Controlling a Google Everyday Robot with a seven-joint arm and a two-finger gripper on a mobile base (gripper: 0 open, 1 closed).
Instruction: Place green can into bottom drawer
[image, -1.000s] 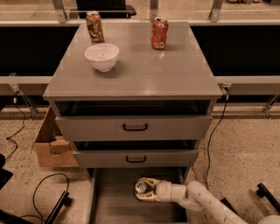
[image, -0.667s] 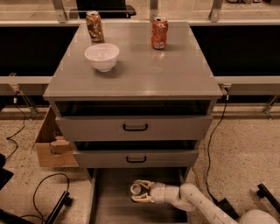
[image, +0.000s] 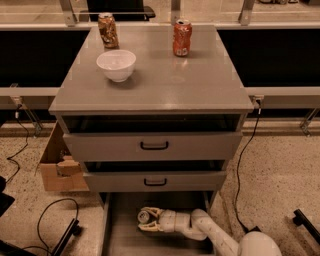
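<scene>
The bottom drawer is pulled out at the foot of the grey cabinet, a shallow grey tray. My gripper reaches into it from the right, low over the drawer floor. Its fingers close around the green can, which is upright with its silver top facing up. Little of the can's green label shows between the fingers. The white arm runs back to the lower right.
A white bowl, a brown-gold can and an orange-red can stand on the cabinet top. The two upper drawers are slightly open. A cardboard box and cables lie on the floor at left.
My gripper has moved left and a little lower into the bottom drawer, with the can still in it.
</scene>
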